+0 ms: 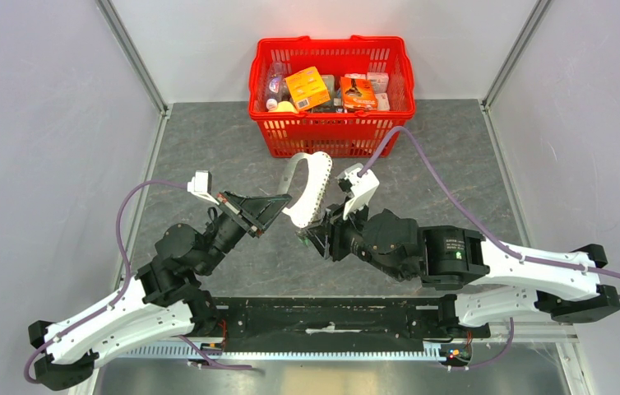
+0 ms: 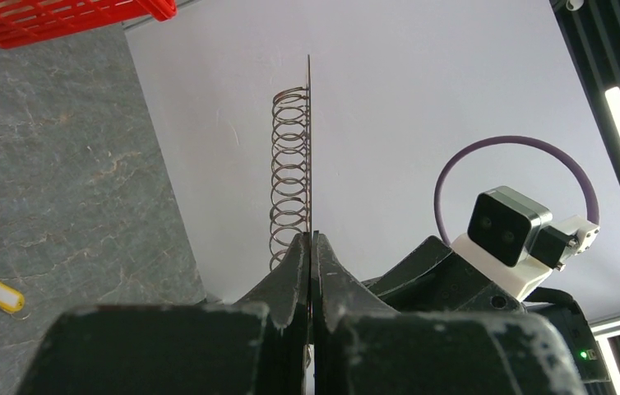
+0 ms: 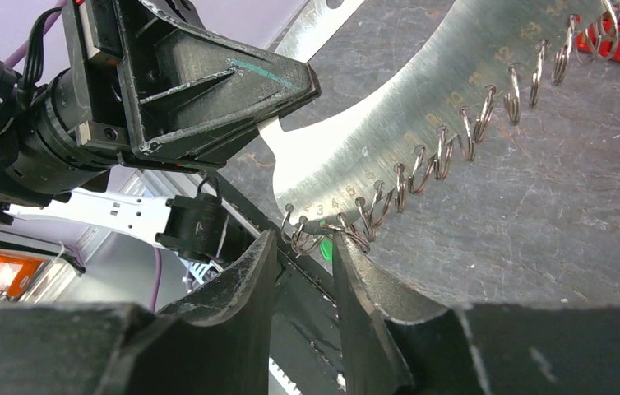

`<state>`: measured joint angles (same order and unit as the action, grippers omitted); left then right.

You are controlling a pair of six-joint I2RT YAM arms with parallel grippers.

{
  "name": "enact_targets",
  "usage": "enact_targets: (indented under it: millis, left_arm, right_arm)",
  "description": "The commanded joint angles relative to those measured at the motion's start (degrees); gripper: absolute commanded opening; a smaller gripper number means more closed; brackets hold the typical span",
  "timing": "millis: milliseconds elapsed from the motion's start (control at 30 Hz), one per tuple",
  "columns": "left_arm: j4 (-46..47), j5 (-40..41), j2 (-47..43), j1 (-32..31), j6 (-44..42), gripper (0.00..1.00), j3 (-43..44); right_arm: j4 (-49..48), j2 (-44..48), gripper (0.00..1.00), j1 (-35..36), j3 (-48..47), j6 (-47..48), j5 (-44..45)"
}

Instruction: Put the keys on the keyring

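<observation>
Left gripper (image 2: 312, 247) clamps ringed metal plate (image 3: 422, 107) (edge-on); yellow key (image 2: 1, 295) on table (image 2: 85, 181).

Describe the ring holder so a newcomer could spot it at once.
Start at the red basket at the back. Just in front of it, the left hand pinches a curved silvery plate. Unlike anything nearby, it is bare metal, with numbers and a row of wire rings along one edge.
</observation>
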<state>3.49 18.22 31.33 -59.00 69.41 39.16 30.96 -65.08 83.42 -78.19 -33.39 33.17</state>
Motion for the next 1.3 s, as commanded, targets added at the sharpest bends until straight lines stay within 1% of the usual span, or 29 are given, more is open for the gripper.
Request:
enact_targets:
  millis: [0, 133, 567, 733, 833, 1267]
  left_arm:
    - [3.5, 0.2, -0.6, -0.3, 1.7, 0.02, 1.4]
    - [3.6, 0.2, -0.6, -0.3, 1.6, 0.02, 1.4]
    - [3.4, 0.4, -0.5, -0.3, 1.4, 0.02, 1.5]
    - [3.2, 1.4, -0.3, -0.3, 1.4, 0.02, 1.2]
    - [3.2, 1.8, -0.1, -0.3, 1.4, 0.02, 1.1]
    - [3.5, 1.6, 0.0, -0.3, 1.7, 0.02, 1.1]
  right_arm:
    - [-0.1, -1.0, 0.37, -0.1, 0.3, 0.0, 2.1]
    - [0.2, -1.3, 0.35, -0.1, 0.3, -0.4, 2.3]
    - [1.3, -2.3, 0.32, -0.1, 0.0, -1.5, 4.3]
    - [1.3, -2.7, 0.36, -0.1, -0.1, -1.9, 4.1]
    - [0.9, -3.0, 0.36, -0.1, 0.1, -1.9, 4.3]
    - [0.8, -3.8, 0.25, -0.1, 0.3, -1.8, 6.6]
